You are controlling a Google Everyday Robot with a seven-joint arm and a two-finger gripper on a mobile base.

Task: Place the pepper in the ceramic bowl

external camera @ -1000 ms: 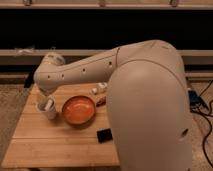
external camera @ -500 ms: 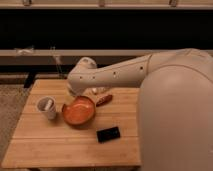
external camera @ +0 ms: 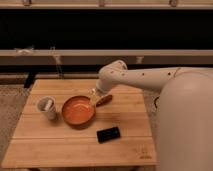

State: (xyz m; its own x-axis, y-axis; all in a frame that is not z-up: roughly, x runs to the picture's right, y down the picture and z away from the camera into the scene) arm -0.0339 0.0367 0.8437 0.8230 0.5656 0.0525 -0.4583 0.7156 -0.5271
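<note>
Nearest, the robot's pale body stands just right of the table (external camera: pixel 60 150). A flat black object (external camera: pixel 108 134) lies at the 5 o'clock of the bowl (external camera: pixel 77 111), with a white cup (external camera: pixel 46 107) at its 9 o'clock. The pepper (external camera: pixel 104 100) lies at the bowl's 2 o'clock, right by the rim. The gripper (external camera: pixel 96 92) hangs just left of the pepper, mostly hidden under the wrist. I cannot tell whether it is open or closed.
</note>
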